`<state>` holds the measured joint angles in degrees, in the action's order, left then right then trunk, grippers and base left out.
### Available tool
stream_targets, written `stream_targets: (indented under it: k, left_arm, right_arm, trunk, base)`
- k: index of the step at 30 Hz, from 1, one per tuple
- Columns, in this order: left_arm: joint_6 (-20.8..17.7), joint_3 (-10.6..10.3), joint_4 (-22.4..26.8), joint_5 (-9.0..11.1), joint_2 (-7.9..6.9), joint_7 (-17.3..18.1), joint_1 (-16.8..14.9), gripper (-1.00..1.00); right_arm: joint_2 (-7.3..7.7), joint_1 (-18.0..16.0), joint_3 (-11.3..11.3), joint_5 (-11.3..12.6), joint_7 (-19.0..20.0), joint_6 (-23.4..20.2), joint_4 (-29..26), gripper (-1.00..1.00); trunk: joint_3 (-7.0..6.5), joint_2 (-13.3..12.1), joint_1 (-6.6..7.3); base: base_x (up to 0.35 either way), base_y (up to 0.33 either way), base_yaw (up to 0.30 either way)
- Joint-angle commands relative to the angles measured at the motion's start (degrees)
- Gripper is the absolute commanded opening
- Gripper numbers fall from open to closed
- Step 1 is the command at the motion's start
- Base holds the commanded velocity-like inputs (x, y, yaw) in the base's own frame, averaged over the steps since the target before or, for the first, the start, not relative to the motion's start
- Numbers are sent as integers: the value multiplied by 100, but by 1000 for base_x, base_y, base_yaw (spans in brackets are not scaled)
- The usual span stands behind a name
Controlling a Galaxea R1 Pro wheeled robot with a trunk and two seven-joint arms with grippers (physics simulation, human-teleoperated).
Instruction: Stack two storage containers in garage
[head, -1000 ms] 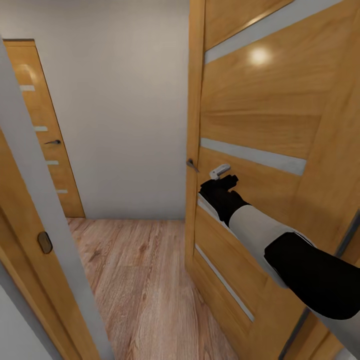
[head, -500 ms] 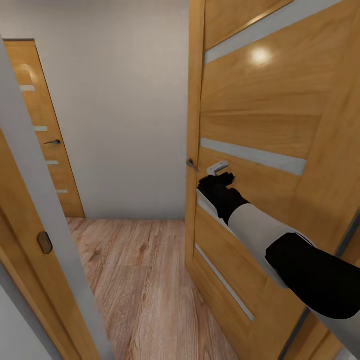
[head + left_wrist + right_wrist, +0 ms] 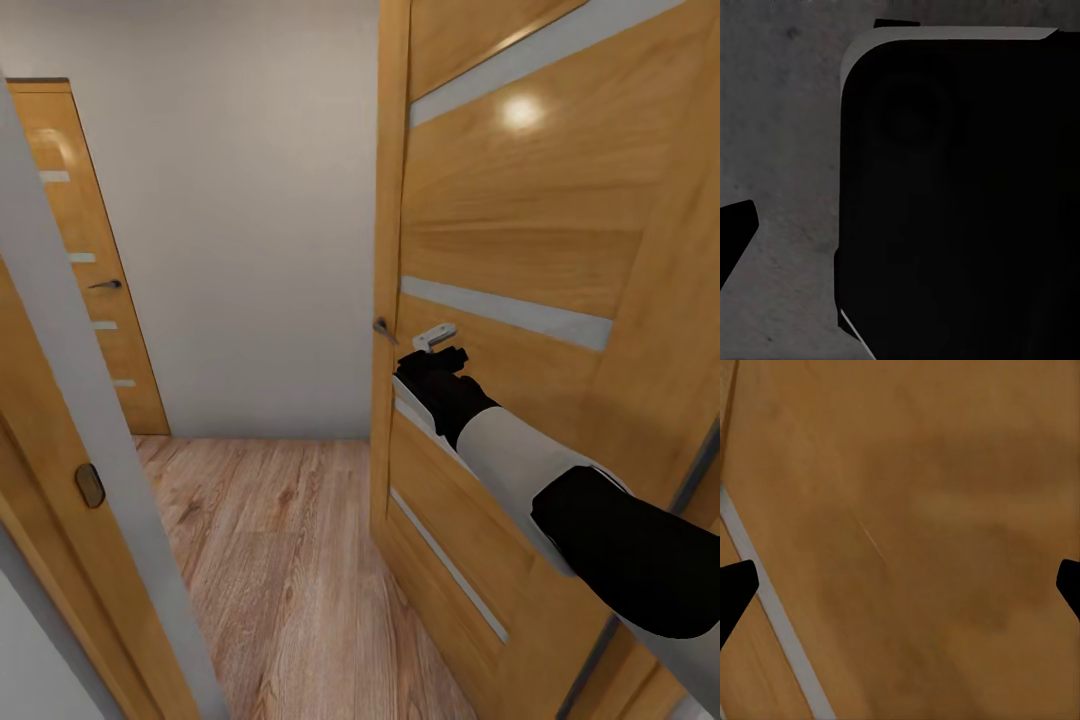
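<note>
Now the right gripper (image 3: 432, 352), fingers spread apart, faces the wooden door (image 3: 520, 230).

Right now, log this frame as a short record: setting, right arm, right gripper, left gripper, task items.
setting: indoor passage with wood-plank floor, white wall, a closed door at far left
near door: slatted wooden door standing open at right, lever handle on its edge
right arm: stretched forward to that door
right gripper: against the door panel beside the handle; fingers spread wide, nothing between them
left gripper: one dark fingertip over grey concrete; state unclear
task items: none in sight
</note>
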<state>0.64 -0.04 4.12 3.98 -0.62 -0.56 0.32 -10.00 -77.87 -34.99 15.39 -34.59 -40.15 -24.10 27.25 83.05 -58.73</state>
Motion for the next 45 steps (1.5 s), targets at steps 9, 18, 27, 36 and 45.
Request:
stream_targets:
  k: [9, 18, 27, 36, 45]
  left_arm:
    - [7, -5, 10, 42, 0, -6, 3, 100]
    - [2, -11, 10, 18, 0, 2, 3, 100]
    - [7, -13, 10, 15, 1, 3, 3, 100]
    - [7, -13, 18, 15, 1, 3, 3, 100]
    - [7, -13, 16, 14, 0, 3, 3, 100]
  right_arm:
    - [0, -8, -39, 61, 32, 15, 2, 100]
    - [0, 18, -74, -12, -3, 59, 2, 100]
    - [0, 18, -120, -176, -32, 51, 2, 100]
    - [0, 18, -129, -378, -134, 49, 103, 100]
    - [0, 10, -87, -366, -197, 272, 827, 100]
  trunk:
    - [5, 3, 0]
    - [5, 3, 0]
    - [5, 3, 0]
    - [5, 3, 0]
    - [5, 3, 0]
  base:
    - [0, 0, 0]
    - [159, 0, 0]
    - [245, 0, 0]
    - [18, 0, 0]
    - [0, 0, 0]
